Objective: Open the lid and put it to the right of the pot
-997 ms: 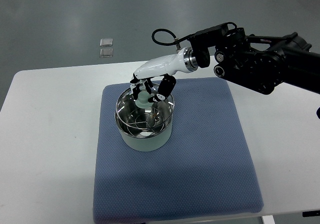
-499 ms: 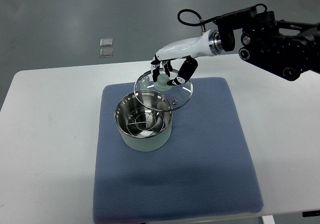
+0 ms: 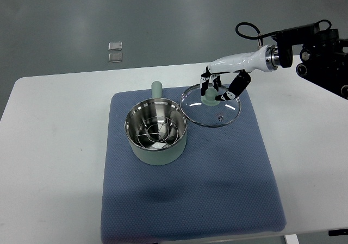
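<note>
One arm in view: the right hand (image 3: 220, 89), white w/ black fingertips, reaches in from the upper right of the frame, its black arm (image 3: 321, 56) running off the right edge. Fingers are clamped around the pale green knob of the glass lid (image 3: 211, 107), so it's grasping the lid by the knob. Lid is off the pot, sitting right of center, upper-middle of the frame, over the blue mat (image 3: 217, 184); can't tell if its rim touches the mat or hangs just above. Lid's left edge is just beside the pot's rim, not overlapping it.

Pot (image 3: 156, 132) stands upright at center-left of the mat, pale green outside, steel inside, open top; a wire rack shows inside. Its green handle (image 3: 157, 88) sticks out toward the top of the frame.

Mat lies on a white table (image 3: 54, 162). Two small clear squares (image 3: 115, 51) on the grey floor, upper left.
</note>
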Motion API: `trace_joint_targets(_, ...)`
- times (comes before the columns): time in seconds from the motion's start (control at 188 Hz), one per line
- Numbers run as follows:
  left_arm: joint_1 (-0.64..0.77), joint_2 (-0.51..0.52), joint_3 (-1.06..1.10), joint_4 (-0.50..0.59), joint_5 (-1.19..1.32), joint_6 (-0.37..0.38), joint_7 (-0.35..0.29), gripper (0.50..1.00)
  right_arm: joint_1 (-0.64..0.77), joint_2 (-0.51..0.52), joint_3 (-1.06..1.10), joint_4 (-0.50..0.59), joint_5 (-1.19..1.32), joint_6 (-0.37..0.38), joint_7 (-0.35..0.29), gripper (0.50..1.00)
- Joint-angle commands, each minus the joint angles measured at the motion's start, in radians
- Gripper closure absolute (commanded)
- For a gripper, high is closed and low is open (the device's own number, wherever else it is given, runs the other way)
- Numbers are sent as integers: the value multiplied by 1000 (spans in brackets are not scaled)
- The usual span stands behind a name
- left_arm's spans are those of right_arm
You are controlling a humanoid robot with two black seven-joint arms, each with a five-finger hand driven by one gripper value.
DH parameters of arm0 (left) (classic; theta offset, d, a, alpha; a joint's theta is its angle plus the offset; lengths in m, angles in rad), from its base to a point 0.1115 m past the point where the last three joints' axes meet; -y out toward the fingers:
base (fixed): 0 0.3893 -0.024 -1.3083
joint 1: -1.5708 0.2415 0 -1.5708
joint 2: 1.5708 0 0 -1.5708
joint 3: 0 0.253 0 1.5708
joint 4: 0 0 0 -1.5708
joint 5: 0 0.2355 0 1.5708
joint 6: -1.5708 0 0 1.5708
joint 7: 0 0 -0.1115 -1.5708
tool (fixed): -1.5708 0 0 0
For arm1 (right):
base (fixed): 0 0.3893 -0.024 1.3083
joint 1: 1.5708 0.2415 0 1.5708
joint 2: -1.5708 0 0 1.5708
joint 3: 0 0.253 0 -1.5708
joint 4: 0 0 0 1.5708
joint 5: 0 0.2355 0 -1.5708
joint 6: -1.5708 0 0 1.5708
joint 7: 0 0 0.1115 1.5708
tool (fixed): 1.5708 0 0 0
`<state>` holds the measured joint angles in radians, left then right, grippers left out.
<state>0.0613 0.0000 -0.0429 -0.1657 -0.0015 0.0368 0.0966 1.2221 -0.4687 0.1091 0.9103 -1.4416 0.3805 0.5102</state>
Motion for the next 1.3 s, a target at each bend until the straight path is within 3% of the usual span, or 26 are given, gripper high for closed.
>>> trace_joint_targets(0.0,0,0,0,0,0,0,0,500,-21,-14,1,1,0,-15,1,1000)
trace_joint_targets(0.525,0,0,0,0,0,0,0,500,-82,1,1,-27,-2,-61,-2,1000)
trace_joint_targets(0.536,0,0,0,0,0,0,0,500,-84,2,1,-27,0,-66,-2,973)
trace_joint_targets(0.541,0,0,0,0,0,0,0,500,-84,2,1,-27,0,-69,-1,931)
trace_joint_targets(0.546,0,0,0,0,0,0,0,500,-84,2,1,-27,0,-69,-1,930)
trace_joint_targets(0.552,0,0,0,0,0,0,0,500,-85,2,1,-27,1,-74,-1,884)
trace_joint_targets(0.557,0,0,0,0,0,0,0,500,-85,2,1,-27,1,-74,-1,883)
trace_joint_targets(0.562,0,0,0,0,0,0,0,500,-87,4,0,-27,1,-80,-1,839)
trace_joint_targets(0.568,0,0,0,0,0,0,0,500,-87,4,0,-27,1,-80,-1,838)
trace_joint_targets(0.573,0,0,0,0,0,0,0,500,-88,4,0,-28,1,-83,-1,790)
trace_joint_targets(0.578,0,0,0,0,0,0,0,500,-88,4,0,-28,1,-83,-1,789)
trace_joint_targets(0.584,0,0,0,0,0,0,0,500,-92,4,0,-27,1,-88,-1,745)
trace_joint_targets(0.594,0,0,0,0,0,0,0,500,-95,5,0,-28,1,-92,-1,714)
trace_joint_targets(0.647,0,0,0,0,0,0,0,500,-108,9,0,-27,1,-107,-1,648)
trace_joint_targets(0.706,0,0,0,0,0,0,0,500,-113,10,0,-28,1,-111,-1,621)
trace_joint_targets(0.732,0,0,0,0,0,0,0,500,-113,10,0,-28,0,-111,-2,575)
trace_joint_targets(0.992,0,0,0,0,0,0,0,500,-115,9,7,-31,10,-111,-4,572)
trace_joint_targets(1.098,0,0,0,0,0,0,0,500,-115,10,63,-36,122,-80,-18,572)
trace_joint_targets(1.294,0,0,0,0,0,0,0,500,-118,27,101,-85,428,-9,-110,572)
